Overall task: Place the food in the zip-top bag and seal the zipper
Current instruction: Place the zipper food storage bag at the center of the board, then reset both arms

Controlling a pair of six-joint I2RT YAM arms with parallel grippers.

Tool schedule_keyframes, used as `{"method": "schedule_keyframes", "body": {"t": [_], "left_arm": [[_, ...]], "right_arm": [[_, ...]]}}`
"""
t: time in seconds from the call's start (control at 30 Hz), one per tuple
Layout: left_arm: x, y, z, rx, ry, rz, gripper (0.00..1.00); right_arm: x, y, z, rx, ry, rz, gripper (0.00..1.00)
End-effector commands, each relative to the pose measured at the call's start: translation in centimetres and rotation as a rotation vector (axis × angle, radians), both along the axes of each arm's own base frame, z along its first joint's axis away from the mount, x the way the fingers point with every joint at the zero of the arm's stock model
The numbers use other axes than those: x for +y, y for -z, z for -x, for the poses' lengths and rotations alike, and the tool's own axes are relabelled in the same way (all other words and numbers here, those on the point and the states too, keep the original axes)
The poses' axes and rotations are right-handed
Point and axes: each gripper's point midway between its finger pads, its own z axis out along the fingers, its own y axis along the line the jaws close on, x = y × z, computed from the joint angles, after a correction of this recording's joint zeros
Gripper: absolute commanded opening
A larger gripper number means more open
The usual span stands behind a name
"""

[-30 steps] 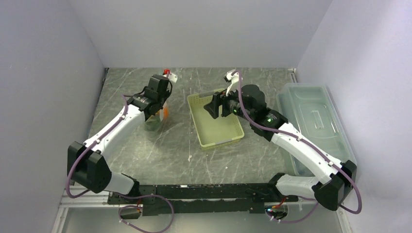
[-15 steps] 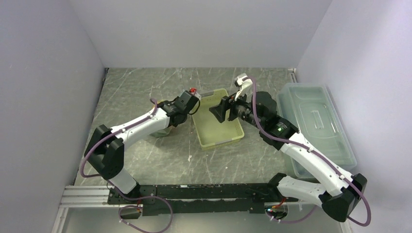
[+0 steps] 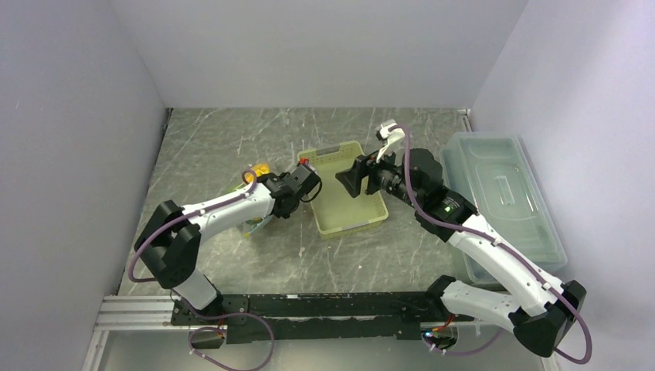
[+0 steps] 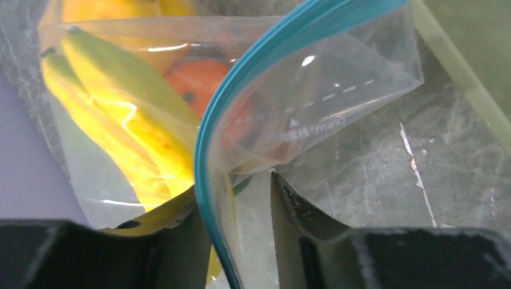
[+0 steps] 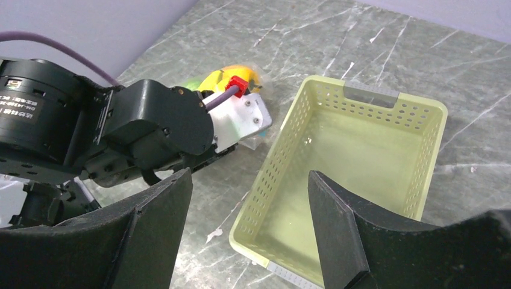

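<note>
The zip-top bag (image 4: 337,90) lies on the table just left of the basket, partly under my left arm in the top view (image 3: 255,225). Inside it I see the food: yellow bananas (image 4: 114,102) and an orange-red round one (image 4: 199,78); a yellow piece (image 3: 261,168) shows beyond the arm. The teal zipper (image 4: 241,84) curves down between the fingers of my left gripper (image 4: 235,186), lying against the left finger, and the jaws stand apart. My right gripper (image 5: 250,174) hangs open over the basket with nothing in it.
A pale yellow-green perforated basket (image 3: 313,197) sits mid-table with nothing inside (image 5: 361,90). A large clear lidded box (image 3: 502,193) stands along the right wall. Grey walls close in the left, back and right sides.
My left arm swung from the back left toward the basket and came down; the bag went from hanging to lying on the table. The left jaws parted. The right gripper drifted slightly right.
</note>
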Motion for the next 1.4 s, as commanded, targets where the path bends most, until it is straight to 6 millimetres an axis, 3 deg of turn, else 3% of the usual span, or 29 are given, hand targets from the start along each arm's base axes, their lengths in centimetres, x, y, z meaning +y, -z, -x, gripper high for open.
{"method": "schedule_keyframes", "body": {"t": [0.0, 0.2, 0.8, 0.9, 0.93, 1.17, 1.37], "left_arm": [[-1.1, -0.7, 1.2, 0.000, -0.022, 0.118, 0.47], [-2.8, -2.0, 2.4, 0.012, 0.031, 0.195, 0.56], [-8.9, -13.9, 5.0, -0.122, 0.274, 0.598, 0.77], [-8.8, -16.2, 4.9, -0.167, 0.297, 0.625, 0.97], [-8.7, -16.8, 4.9, -0.180, 0.304, 0.627, 0.99], [-6.8, -20.2, 4.1, -0.267, 0.264, 0.596, 1.00], [-3.6, -20.6, 2.1, -0.280, 0.151, 0.623, 1.00]], "right_arm": [[-0.9, -0.6, 0.0, -0.014, 0.036, -0.012, 0.75], [-1.1, -0.5, 0.0, -0.007, 0.045, -0.007, 0.75], [-4.7, -0.8, -1.3, -0.038, 0.221, 0.090, 0.80], [-5.2, -1.0, -1.5, -0.036, 0.253, 0.098, 0.81], [-5.3, -1.0, -1.6, -0.035, 0.259, 0.100, 0.82], [-6.8, -1.4, -2.2, -0.023, 0.363, 0.084, 0.94], [-8.3, -0.9, -2.3, -0.005, 0.445, 0.090, 1.00]]}}
